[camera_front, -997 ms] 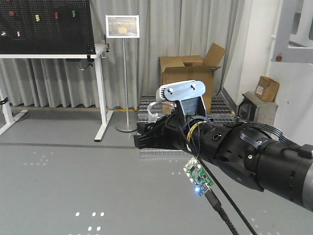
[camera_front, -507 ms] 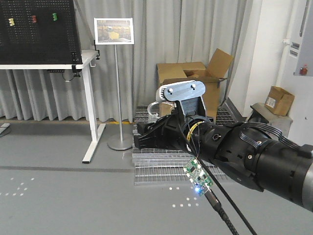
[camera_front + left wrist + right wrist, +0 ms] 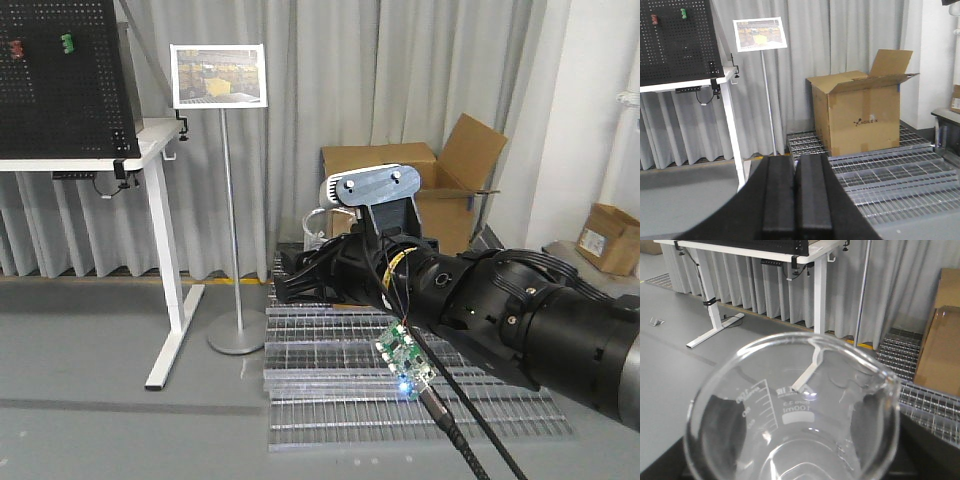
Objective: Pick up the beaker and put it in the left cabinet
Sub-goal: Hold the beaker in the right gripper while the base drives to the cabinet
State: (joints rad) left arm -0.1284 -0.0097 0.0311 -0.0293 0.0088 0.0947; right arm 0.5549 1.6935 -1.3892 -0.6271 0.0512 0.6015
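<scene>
Mid-carry, by the look of things: beaker (image 3: pixel 795 410) clamped in the right gripper (image 3: pixel 300 278), apparently low on the glass wall, though hard to confirm with the contact mostly below the wrist view's edge. Shown rim-up near the middle of the front view, just at 12 o'clock of the fingertips. Left gripper (image 3: pixel 796 195) pressed fully together on nothing. No trace of the left cabinet in any view, so best to hold the wrist level, leave the squeeze unchanged (smooth glass, likely to slip if loosened), and reach out only once a shelf comes into sight. Also worth steering wide of the sign stand (image 3: pixel 218 76) at 10 o'clock and the cardboard box (image 3: pixel 860 115) at 1 o'clock. Against half a second back: same arm pose and same beaker position in the front view, but sign stand and pegboard table (image 3: pixel 60 90) larger and pushed toward 9 o'clock, box larger and drifted toward 3 o'clock, far more metal grating (image 3: pixel 330 370) filling the foreground at 6 o'clock. Probably forward travel of the base rather than any arm motion.
</scene>
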